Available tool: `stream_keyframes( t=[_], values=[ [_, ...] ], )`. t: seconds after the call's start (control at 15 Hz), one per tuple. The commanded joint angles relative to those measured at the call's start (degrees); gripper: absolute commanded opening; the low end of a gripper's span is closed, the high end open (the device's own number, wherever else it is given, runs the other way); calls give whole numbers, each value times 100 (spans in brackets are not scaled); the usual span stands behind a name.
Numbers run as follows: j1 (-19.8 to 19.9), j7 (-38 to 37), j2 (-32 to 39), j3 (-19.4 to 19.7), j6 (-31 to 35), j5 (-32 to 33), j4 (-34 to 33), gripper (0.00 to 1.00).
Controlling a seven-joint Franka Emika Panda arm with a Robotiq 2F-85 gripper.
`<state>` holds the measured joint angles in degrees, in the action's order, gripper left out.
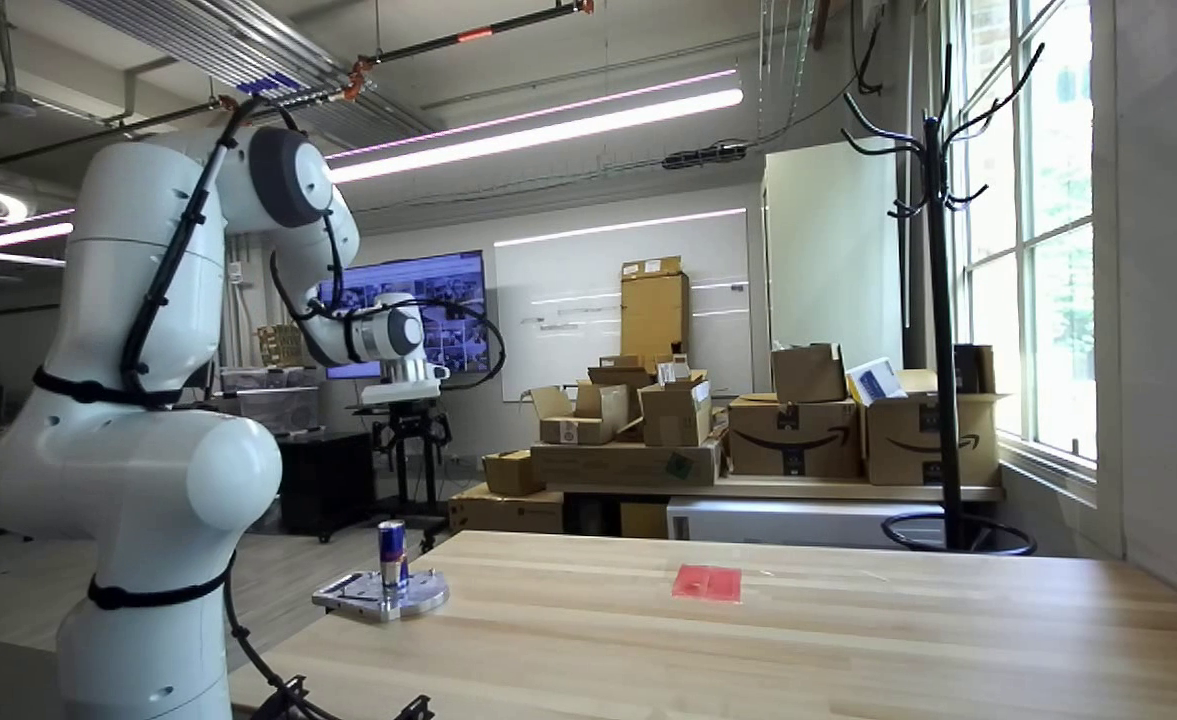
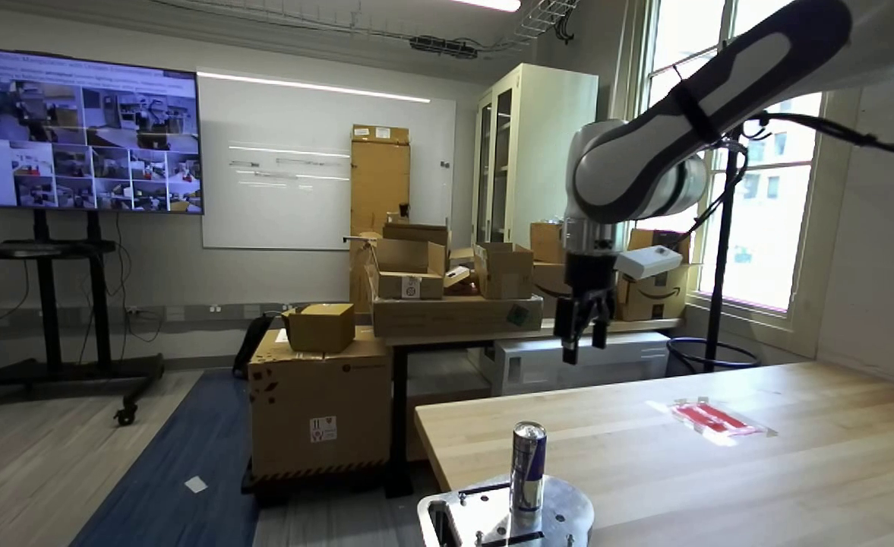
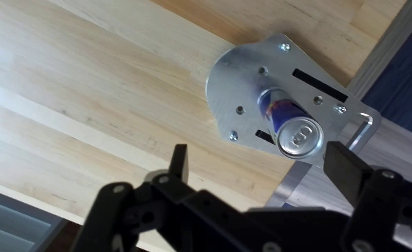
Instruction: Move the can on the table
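Note:
The can [image 1: 393, 553] is a slim dark blue cylinder with a silvery top. It stands upright on a silvery metal plate [image 1: 428, 592] at the table's corner, and shows in an exterior view [image 2: 528, 471] too. The table [image 1: 848, 640] has a light tan wooden top. My gripper [image 2: 585, 346] is open and empty, held in the air higher than the can. In the wrist view the gripper [image 3: 256, 152] has its fingers wide apart. The can [image 3: 291, 120] is below and beyond the fingertips, nearer the right finger and not touched.
The metal plate [image 3: 230, 84] has screws, slots and a handle and reaches past the table edge. A flat red taped patch [image 2: 712, 418] lies on the table; it also shows here [image 1: 706, 582]. Cardboard boxes [image 1: 793, 435] and a black coat rack [image 1: 943, 330] stand behind the table.

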<state>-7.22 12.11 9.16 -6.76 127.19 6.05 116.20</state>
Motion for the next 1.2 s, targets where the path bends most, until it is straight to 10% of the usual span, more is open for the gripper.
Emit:
stream_keyframes(
  t=[0.0,0.6,1.13],
  values=[
    [397,157,-1032,299,181,-146,1154,100],
    [1028,800,-2132,1342,384,-223,2468,100],
    [1019,652,-2062,1414,299,-130,2422,100]
  ],
)
